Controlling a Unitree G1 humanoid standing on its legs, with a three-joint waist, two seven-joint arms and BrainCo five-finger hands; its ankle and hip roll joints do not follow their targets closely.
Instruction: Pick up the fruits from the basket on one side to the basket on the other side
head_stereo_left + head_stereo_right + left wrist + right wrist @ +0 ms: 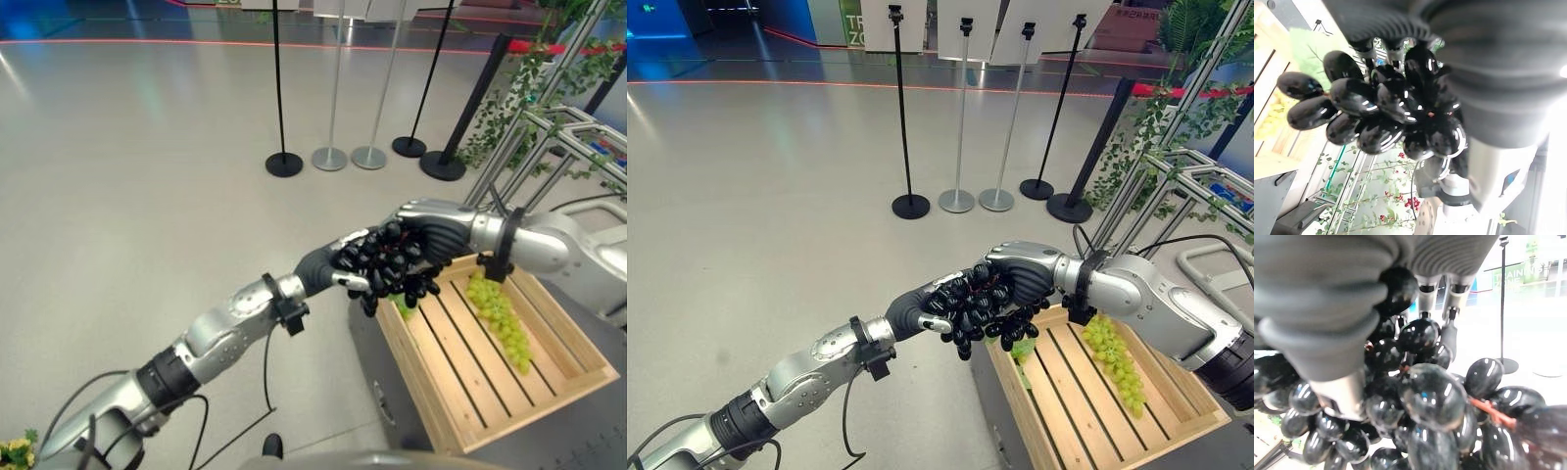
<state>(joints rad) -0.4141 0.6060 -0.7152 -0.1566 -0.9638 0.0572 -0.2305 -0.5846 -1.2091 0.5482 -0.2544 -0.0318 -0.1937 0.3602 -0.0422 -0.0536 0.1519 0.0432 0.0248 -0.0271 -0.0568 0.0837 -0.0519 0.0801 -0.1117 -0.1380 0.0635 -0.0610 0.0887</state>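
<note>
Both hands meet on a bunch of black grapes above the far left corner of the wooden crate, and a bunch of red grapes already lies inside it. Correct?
Not quite. The bunch lying in the wooden crate is green grapes, not red; the left eye view shows it. The left hand and right hand do meet on the black grapes above the crate's far left corner.

Exhibition hall: wide polished floor (147,196), barrier posts (282,98), sign boards (965,24).
</note>
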